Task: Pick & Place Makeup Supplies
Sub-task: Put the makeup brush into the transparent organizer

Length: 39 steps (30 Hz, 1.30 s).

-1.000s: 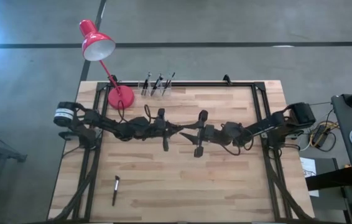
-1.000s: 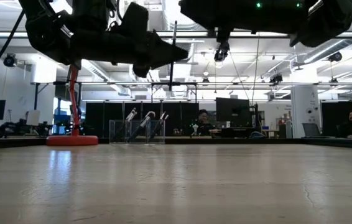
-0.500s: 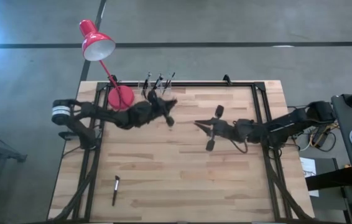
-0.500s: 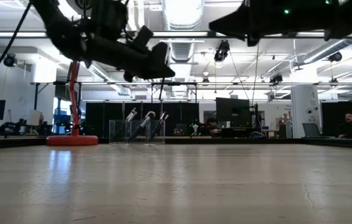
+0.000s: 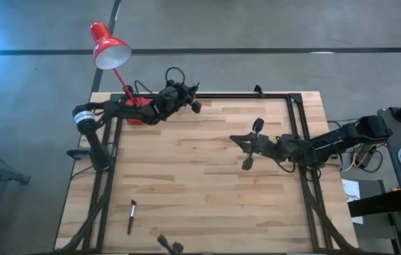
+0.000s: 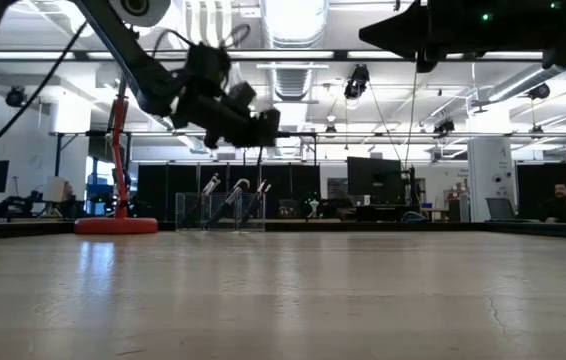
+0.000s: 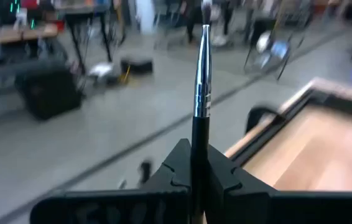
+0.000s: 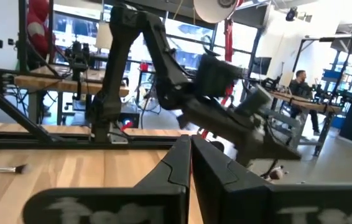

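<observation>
**Makeup brush clamped in the left fingers above the bench's far edge**

High view: the light wooden bench (image 5: 200,177) carries a black frame, and a red desk lamp (image 5: 110,47) stands at its far left corner. One loose makeup brush (image 5: 132,216) lies near the bench's near left edge. The left gripper (image 5: 190,101) reaches out along the far edge, just beside the lamp's base. The right gripper (image 5: 246,145) hangs over the bench's right half, well apart from the left one, its arm stretched in from the right side.

Low view: the bench top runs level toward a workshop with ceiling lights and monitors; a clear holder (image 6: 221,211) with several brushes stands at the far edge beside the lamp's base, and a person sits far off at the right. The left arm angles down above that holder.

Left wrist view: the left fingers are clamped on a held brush (image 7: 201,93), which stands upright between them, silvery ferrule above a dark handle.

Right wrist view: the right fingers are together, holding nothing; the loose brush lies on the bench off to one side.
</observation>
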Motion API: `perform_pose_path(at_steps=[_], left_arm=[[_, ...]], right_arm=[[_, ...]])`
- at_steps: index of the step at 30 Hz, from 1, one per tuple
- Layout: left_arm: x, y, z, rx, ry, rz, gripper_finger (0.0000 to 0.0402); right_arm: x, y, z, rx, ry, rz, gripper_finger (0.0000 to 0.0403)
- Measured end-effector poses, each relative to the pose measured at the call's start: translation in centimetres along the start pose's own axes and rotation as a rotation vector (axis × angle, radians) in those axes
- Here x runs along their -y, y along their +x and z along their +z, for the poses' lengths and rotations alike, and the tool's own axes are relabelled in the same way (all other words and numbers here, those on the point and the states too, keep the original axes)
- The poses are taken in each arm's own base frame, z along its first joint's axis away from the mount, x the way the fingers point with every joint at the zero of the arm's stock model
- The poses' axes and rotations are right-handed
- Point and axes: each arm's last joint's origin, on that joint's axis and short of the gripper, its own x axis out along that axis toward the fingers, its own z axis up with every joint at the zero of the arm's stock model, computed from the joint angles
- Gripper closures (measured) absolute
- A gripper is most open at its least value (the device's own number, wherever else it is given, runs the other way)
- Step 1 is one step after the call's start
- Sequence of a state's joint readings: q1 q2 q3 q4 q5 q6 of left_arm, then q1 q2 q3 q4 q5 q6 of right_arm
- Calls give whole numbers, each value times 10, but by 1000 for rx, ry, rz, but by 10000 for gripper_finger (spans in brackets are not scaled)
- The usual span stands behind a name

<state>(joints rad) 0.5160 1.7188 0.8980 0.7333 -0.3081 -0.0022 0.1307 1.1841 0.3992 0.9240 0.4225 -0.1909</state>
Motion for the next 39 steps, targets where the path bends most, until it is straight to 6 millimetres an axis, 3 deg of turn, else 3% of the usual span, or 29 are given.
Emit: perform_pose_path(at_steps=[7, 13, 30, 39], left_arm=[[-11, 29, -15, -72, 42, 72, 394], [-19, 40, -25, -93, 52, 105, 394], [-25, 36, -42, -266, 61, 118, 394], [-25, 36, -41, -256, 7, 118, 350]], right_arm=[[0, 0, -1, -3, -20, 2, 394], [0, 0, -1, -2, -20, 3, 394], [0, 0, -1, -1, -20, 3, 394], [0, 0, -1, -1, -21, 4, 394]])
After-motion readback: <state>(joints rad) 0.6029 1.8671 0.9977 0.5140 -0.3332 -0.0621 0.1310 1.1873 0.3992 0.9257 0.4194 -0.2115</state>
